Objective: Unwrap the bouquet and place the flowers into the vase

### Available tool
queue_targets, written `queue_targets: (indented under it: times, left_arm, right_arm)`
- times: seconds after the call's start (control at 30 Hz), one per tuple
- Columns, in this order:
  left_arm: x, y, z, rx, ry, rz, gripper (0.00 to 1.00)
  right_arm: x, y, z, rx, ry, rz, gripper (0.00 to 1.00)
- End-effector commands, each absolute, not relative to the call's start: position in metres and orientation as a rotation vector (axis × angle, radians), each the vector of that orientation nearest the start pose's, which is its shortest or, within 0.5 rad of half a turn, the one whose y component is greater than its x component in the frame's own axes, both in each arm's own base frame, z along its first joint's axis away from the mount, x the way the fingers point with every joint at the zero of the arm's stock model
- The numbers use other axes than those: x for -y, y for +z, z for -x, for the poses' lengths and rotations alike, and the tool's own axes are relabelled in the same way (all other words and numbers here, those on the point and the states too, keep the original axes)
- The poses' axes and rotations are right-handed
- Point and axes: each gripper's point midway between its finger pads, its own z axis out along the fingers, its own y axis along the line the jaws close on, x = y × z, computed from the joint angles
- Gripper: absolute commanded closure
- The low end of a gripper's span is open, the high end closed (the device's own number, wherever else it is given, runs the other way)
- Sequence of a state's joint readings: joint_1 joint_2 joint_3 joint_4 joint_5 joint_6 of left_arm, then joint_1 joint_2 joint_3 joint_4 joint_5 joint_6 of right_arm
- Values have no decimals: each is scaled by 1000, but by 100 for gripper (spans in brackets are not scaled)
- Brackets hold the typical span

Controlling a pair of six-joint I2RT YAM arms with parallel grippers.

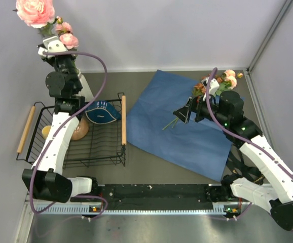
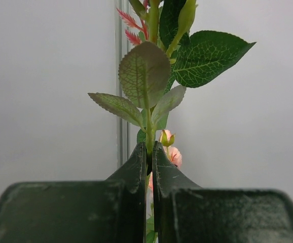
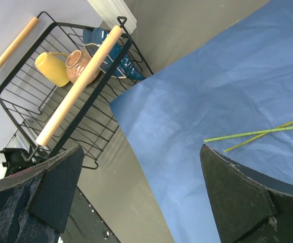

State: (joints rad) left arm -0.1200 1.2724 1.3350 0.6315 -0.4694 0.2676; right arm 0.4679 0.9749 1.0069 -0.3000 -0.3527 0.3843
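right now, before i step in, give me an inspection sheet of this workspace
surface: grey table, with blue paper spread flat on it
job's things: one flower stem held up at far left; other flowers lie at the paper's far right; vase stands just beyond the rack
clutter: black wire rack holding a yellow cup, a brown cup and a blue dish
grippers: left gripper shut on the flower stem; right gripper open above the paper, holding nothing
cables: purple cables loop loose off both arms
surroundings: grey walls at back and sides
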Motion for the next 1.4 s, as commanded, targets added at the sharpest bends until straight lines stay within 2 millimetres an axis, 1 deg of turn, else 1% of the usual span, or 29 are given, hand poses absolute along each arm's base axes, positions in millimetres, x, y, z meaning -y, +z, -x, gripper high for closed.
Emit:
queue_targets:
  times: [0.0, 0.27, 0.3, 0.43, 0.57, 0.83, 1.13, 1.27, 1.37]
  left_arm:
    - [-52, 559, -376, -844, 355, 311, 100]
    - [-57, 533, -381, -847, 382, 335, 100]
    - [-58, 526, -383, -856, 387, 340, 100]
    - [-62, 513, -387, -866, 401, 361, 100]
    - [-66, 493, -396, -889, 415, 383, 100]
    - [-72, 462, -409, -933, 438, 419, 100]
    - [-77, 416, -426, -1012, 481, 445, 100]
    - [-79, 396, -430, -1046, 494, 463, 100]
    - [-81, 387, -432, -1063, 502, 471, 100]
  right_arm:
    - [-212, 308, -258, -1854, 904, 346, 1]
    - [-212, 303, -258, -1866, 903, 344, 1]
    - [-212, 302, -258, -1868, 903, 341, 1]
    - [-211, 300, -257, -1874, 904, 344, 1]
    - [-210, 297, -257, -1881, 899, 338, 1]
    - [-209, 293, -255, -1890, 894, 336, 1]
    - [-208, 291, -254, -1895, 894, 335, 1]
    - [-208, 290, -254, -1897, 895, 334, 1]
    - [-209, 290, -254, -1899, 898, 335, 1]
